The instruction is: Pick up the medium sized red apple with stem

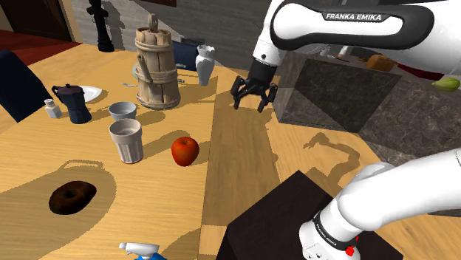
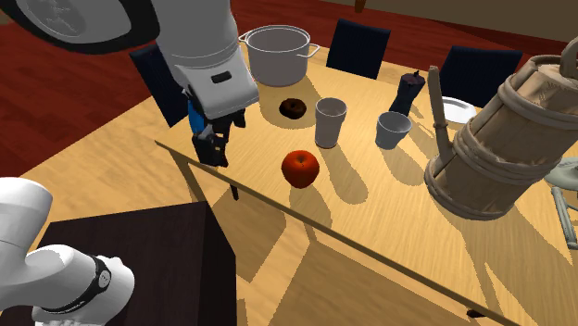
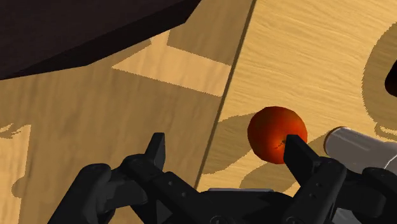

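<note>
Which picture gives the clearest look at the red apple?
The second exterior view: the apple lies whole, unblocked, near the middle. The shoulder view also shows it whole, farther off. In the wrist view a black finger covers its edge.

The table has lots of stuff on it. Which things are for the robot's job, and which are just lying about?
For the job: round red apple, open black two-finger gripper.
Lying about: tall white cup, dark brown ring doughnut, tall wooden barrel-shaped jug, dark blue coffee pot, grey cooking pot.
</note>
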